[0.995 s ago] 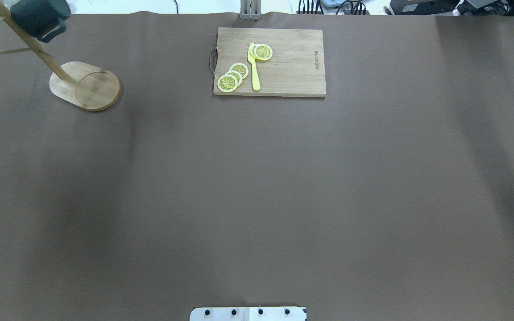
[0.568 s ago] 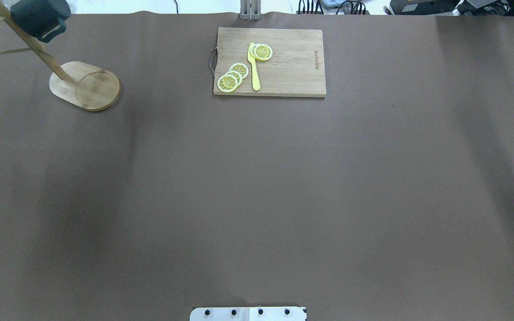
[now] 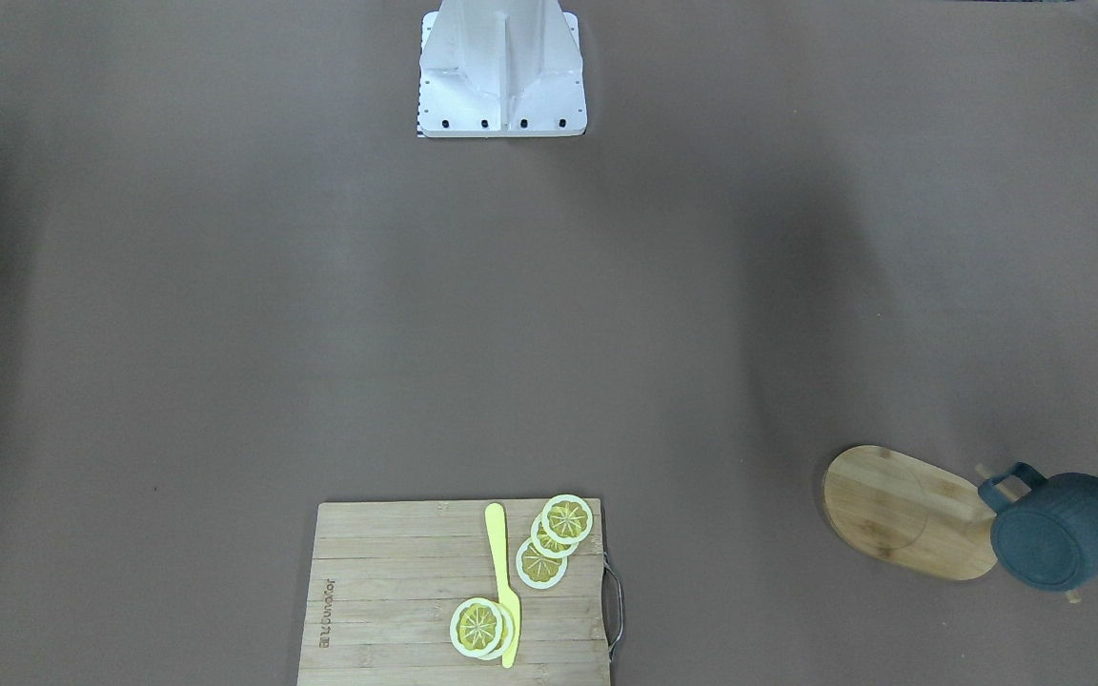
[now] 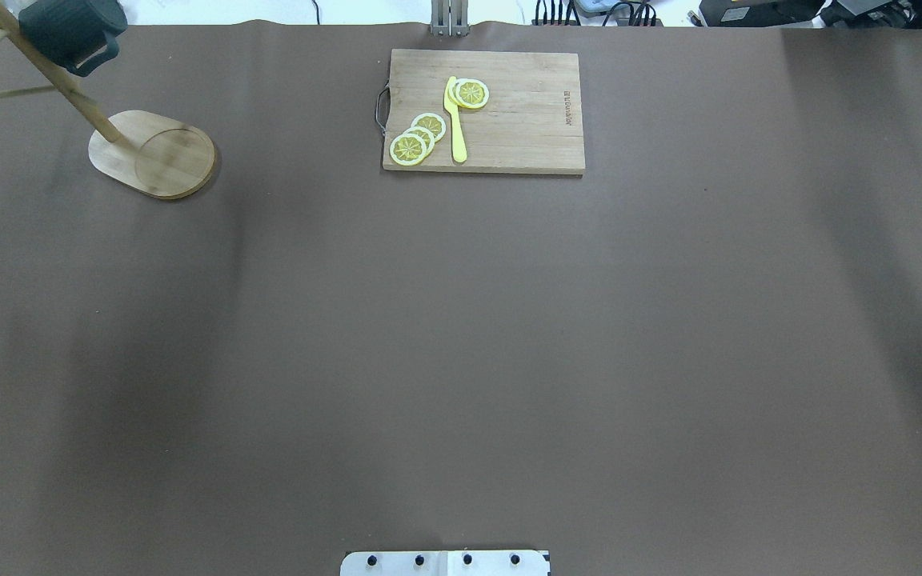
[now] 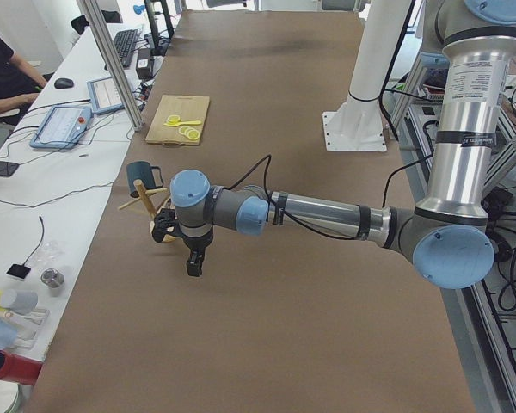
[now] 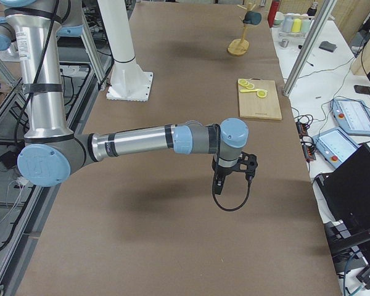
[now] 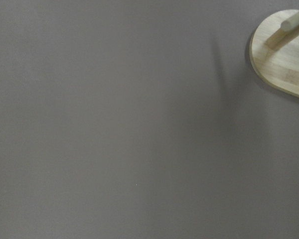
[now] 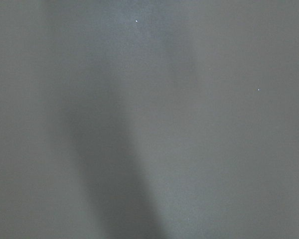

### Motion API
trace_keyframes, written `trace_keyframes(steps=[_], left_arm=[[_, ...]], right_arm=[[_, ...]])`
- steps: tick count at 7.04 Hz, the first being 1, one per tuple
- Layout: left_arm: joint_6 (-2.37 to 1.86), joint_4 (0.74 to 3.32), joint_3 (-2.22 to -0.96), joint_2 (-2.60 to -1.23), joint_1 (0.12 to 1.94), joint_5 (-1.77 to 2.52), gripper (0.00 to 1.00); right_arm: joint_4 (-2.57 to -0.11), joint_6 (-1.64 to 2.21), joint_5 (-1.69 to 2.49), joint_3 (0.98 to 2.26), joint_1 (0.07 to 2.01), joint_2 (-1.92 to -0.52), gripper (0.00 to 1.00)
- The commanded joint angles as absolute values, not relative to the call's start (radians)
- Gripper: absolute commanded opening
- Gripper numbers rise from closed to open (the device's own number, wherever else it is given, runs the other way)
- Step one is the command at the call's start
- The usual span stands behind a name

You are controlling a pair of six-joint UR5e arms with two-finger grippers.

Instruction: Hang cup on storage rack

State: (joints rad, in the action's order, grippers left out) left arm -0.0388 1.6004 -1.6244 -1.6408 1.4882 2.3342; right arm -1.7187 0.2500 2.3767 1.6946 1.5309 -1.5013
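Observation:
The dark blue-grey cup (image 4: 69, 32) hangs by its handle on a peg of the bamboo storage rack (image 4: 153, 156) at the table's far left corner. Both show in the front view, the cup (image 3: 1064, 543) beside the rack's oval base (image 3: 892, 510). The rack's base also shows in the left wrist view (image 7: 284, 55). My left gripper (image 5: 193, 267) hovers over the table a little in front of the rack, apart from the cup (image 5: 142, 175). My right gripper (image 6: 216, 187) hovers over bare table far from the rack (image 6: 237, 48). I cannot tell whether either is open or shut.
A wooden cutting board (image 4: 525, 112) with lemon slices (image 4: 417, 138) and a yellow knife (image 4: 455, 120) lies at the far middle. The robot's white base plate (image 3: 501, 67) stands at the near edge. Brown mat covers the table.
The cup has not moved on its peg. The arm shadows on the mat have shifted a little.

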Motion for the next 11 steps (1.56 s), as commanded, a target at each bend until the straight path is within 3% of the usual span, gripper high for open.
trace_keyframes(steps=[1,11], left_arm=[[0.043,1.574,-1.629,-1.606,1.545,2.338,0.98],[0.044,1.582,-1.625,-1.589,1.552,2.335,0.98]], right_arm=[[-1.715,0.25,2.378,1.694,1.531,-1.496,1.0],[-1.707,0.249,2.368,1.664,1.531,-1.508,1.0]])
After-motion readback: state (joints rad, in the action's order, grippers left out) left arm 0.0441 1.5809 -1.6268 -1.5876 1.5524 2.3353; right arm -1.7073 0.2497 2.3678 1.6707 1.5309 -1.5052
